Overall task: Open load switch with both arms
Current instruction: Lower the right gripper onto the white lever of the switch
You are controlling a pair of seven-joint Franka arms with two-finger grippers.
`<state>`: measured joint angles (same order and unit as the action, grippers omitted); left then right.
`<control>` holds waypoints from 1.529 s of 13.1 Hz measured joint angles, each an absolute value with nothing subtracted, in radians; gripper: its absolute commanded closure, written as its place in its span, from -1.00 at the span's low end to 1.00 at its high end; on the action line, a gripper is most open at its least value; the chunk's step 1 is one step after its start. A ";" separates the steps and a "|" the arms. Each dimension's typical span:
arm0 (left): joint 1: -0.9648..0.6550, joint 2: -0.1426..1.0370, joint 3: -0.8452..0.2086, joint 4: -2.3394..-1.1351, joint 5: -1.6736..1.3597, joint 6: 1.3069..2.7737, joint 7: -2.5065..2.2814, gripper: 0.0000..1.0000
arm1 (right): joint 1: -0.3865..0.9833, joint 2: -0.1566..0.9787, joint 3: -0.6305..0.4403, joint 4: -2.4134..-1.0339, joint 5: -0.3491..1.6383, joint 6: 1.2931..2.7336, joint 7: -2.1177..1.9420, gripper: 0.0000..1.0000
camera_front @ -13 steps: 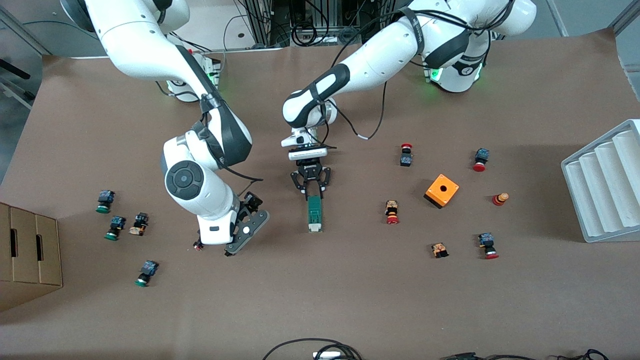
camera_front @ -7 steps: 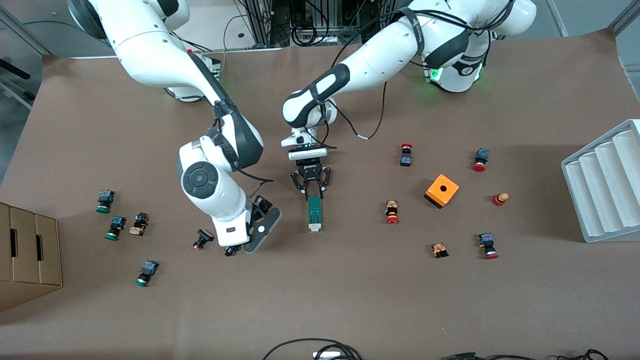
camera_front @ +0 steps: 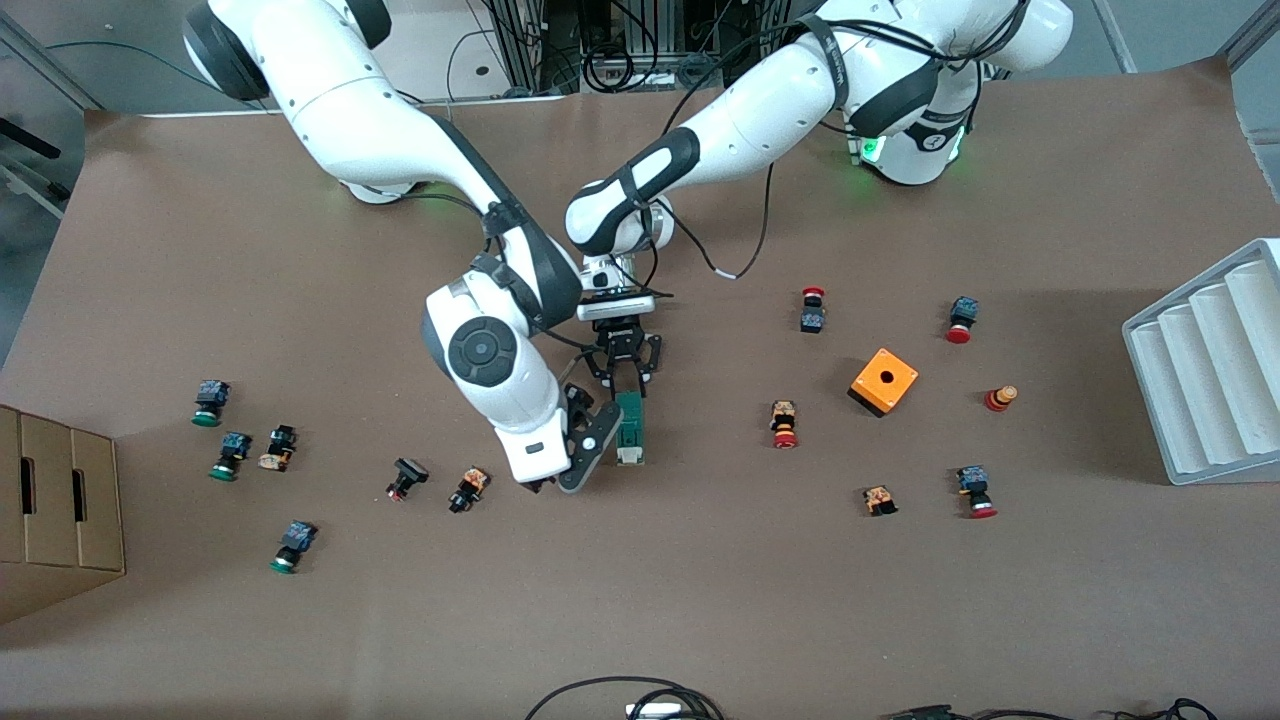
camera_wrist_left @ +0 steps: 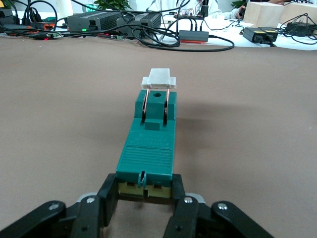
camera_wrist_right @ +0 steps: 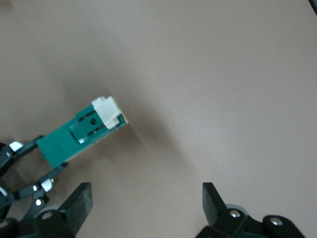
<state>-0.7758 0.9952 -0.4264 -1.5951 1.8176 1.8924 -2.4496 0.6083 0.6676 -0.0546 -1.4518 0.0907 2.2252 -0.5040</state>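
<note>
Pinning the switch [camera_front: 629,428] mid-table, left gripper [camera_wrist_left: 143,198] clamps its green end. Right gripper [camera_front: 583,447], jaws wide & empty, sits beside it; should line up squarely w/ white slider [camera_wrist_left: 158,81] before closing.

My left gripper [camera_front: 629,392] was clamped, arm reaching low over the table; my right gripper [camera_front: 572,462] hung beside it, fingers spread.

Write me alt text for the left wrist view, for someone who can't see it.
The left tool is shut on the near end of a green load switch lying flat on the brown table. The switch's white sliding piece sits at the end away from the tool, with cables and black boxes along the table's edge.
</note>
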 measured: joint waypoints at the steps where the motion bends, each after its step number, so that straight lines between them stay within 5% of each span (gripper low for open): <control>1: -0.776 0.995 -0.426 -1.595 1.818 1.892 -2.450 0.47 | 0.625 0.671 -0.067 -1.448 0.091 2.227 -0.503 -1.00; 20: -0.777 0.997 -0.426 -1.595 1.821 1.888 -2.450 0.46 | 0.699 0.734 -0.084 -1.488 0.062 2.423 -0.656 -1.00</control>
